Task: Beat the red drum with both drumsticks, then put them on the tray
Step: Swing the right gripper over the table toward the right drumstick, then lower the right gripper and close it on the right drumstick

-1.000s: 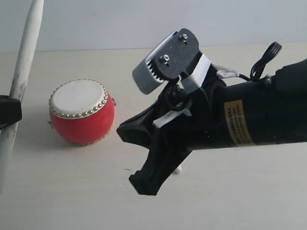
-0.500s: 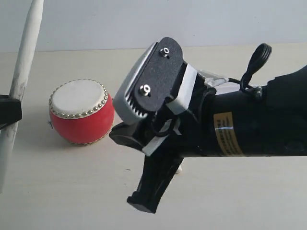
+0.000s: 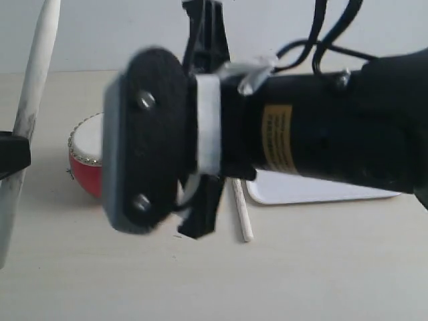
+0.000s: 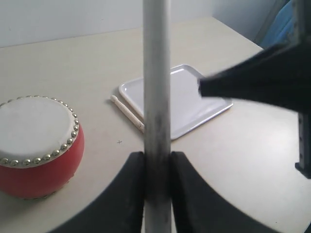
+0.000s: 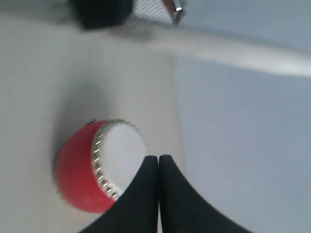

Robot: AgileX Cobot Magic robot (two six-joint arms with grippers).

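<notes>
— How far along are we?
— Our left gripper [image 4: 156, 160] is clamped on the first drumstick [image 4: 156, 73], upright, near the red drum [image 4: 43, 160]. Our right gripper [image 5: 158, 161] is fully closed and empty.
— And the second drumstick [image 4: 127, 112]?
— It lies on the desk [image 4: 73, 58], just beside the tray [image 4: 204, 104]. We think both must yet go on it.

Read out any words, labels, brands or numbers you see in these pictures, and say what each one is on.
Yellow label on the right arm: dark print, too blurred to read.
No writing visible on the red drum, the tray, the held drumstick or the drumstick on the table.
Nothing is legible in any view.
</notes>
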